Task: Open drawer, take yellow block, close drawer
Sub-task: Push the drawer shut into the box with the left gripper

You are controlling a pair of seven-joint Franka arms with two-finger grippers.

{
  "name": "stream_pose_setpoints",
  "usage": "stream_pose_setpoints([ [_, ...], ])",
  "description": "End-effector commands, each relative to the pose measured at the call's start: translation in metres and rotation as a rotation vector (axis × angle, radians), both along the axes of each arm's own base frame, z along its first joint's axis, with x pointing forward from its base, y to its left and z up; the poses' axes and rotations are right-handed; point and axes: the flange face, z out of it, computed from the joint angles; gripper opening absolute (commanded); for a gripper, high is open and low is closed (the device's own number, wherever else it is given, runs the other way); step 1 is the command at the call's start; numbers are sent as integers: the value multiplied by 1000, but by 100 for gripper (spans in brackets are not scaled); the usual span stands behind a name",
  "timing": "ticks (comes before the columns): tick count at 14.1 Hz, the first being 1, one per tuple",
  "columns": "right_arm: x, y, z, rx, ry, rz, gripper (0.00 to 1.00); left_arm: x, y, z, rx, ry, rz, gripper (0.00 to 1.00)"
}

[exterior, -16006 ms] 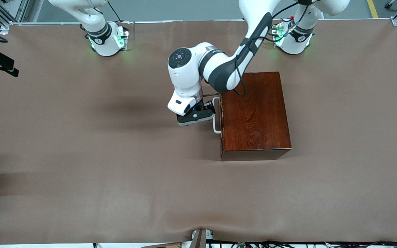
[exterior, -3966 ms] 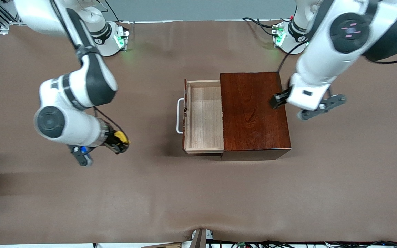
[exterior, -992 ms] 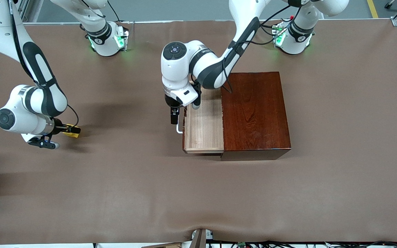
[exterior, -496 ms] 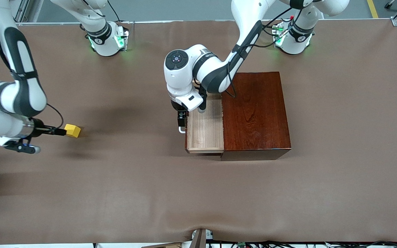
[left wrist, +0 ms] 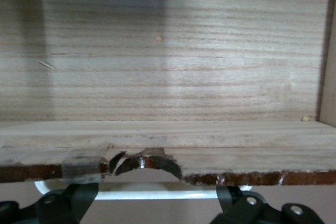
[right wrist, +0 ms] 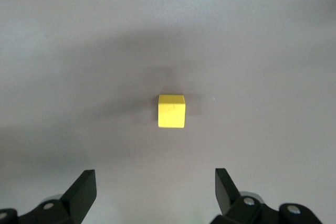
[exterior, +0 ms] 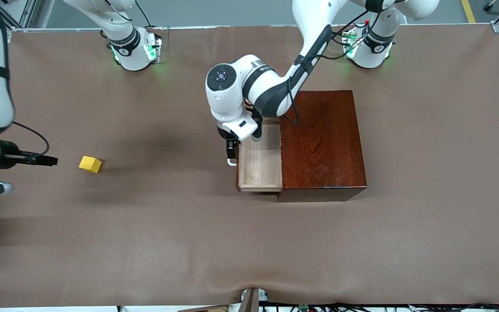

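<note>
The yellow block (exterior: 90,164) lies free on the brown table toward the right arm's end; it also shows in the right wrist view (right wrist: 171,110). My right gripper (exterior: 49,161) is open and empty, drawn back from the block with a gap between them (right wrist: 155,190). The drawer (exterior: 260,167) stands partly out of the dark reddish-brown box (exterior: 323,138), and its pale tray is empty. My left gripper (exterior: 231,151) is open at the drawer's front, its fingers wide apart on either side of the white handle (left wrist: 157,194) and not clamping it (left wrist: 155,208).
The right arm's base (exterior: 132,47) and the left arm's base (exterior: 368,47) stand along the table's edge farthest from the front camera. The left arm's elbow (exterior: 232,86) hangs over the table beside the box. Brown tabletop (exterior: 249,242) spreads around.
The right gripper has let go of the yellow block and pulled away toward the right arm's end of the table. The left gripper has pushed the drawer a little farther into the box.
</note>
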Motion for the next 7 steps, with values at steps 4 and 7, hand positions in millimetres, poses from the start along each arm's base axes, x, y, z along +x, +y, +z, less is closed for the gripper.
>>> stream_pose_setpoints([
  [4, -24, 63, 131, -13, -72, 103, 100, 12, 48, -7, 146, 126, -29, 100],
  [7, -56, 91, 182, -19, -105, 145, 100, 27, 71, -8, 180, 161, 2, 100],
])
